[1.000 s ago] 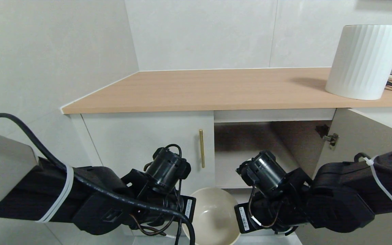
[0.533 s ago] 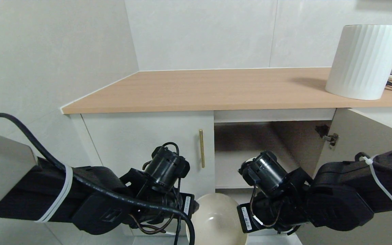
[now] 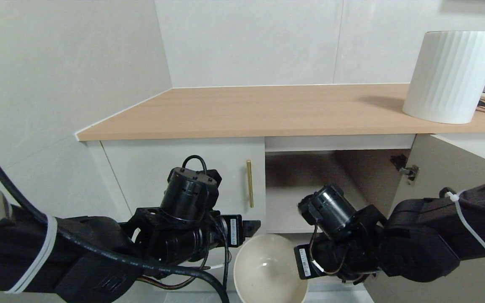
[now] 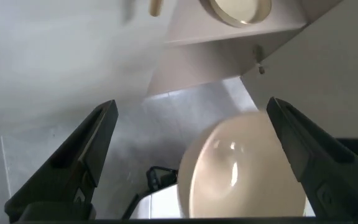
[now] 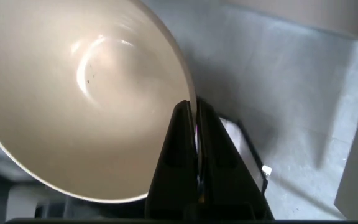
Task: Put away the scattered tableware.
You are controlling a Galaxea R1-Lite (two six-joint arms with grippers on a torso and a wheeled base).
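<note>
1. The cream bowl point(image 3: 267, 269) hangs at the bottom centre of the head view, below the open cabinet point(image 3: 301, 185).
2. The right gripper point(image 5: 194, 112) has its fingers clamped on the bowl's rim.
3. The left gripper point(image 4: 191, 106), left of the bowl, is spread wide and holds nothing.

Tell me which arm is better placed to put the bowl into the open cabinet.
Right: the right gripper is shut on the bowl, facing the open cabinet; the left gripper is open, holding nothing.
</note>
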